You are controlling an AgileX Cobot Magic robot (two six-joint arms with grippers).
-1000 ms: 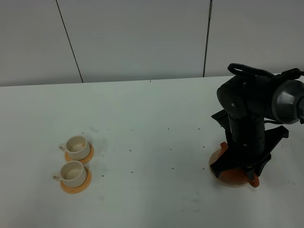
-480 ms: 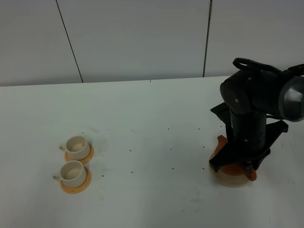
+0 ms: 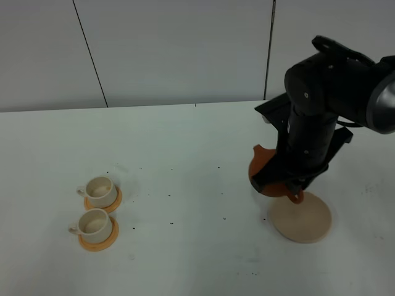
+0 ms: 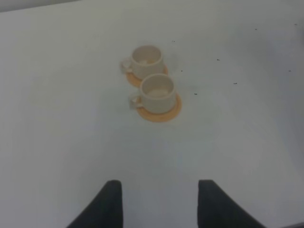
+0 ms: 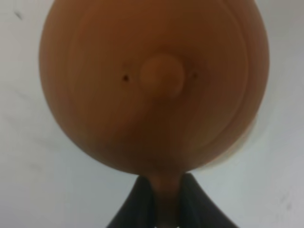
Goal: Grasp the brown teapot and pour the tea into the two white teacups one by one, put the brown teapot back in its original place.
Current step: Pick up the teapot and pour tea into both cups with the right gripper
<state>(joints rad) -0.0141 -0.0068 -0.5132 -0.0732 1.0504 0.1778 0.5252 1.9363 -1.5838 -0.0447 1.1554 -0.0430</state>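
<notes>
The brown teapot [image 3: 261, 174] hangs in the air above the table, spout pointing left, just up and left of the round beige disc [image 3: 302, 217], which lies bare. My right gripper [image 3: 291, 187] is shut on its loop handle; in the right wrist view the teapot [image 5: 154, 80] with its lid knob fills the picture and the gripper [image 5: 165, 205] pinches the handle. Two white teacups [image 3: 99, 187] [image 3: 94, 225] stand on orange coasters at the far left. The left wrist view shows both cups [image 4: 147, 60] [image 4: 157, 90] ahead of my open, empty left gripper [image 4: 159, 204].
The white table [image 3: 185, 154] carries small dark specks between the cups and the teapot. A grey panelled wall [image 3: 179, 49] stands behind the table's back edge. My left arm is out of the exterior view.
My right gripper has lifted the teapot off the beige disc and carried it up and to the left. The disc now lies uncovered. The cups have not moved.
</notes>
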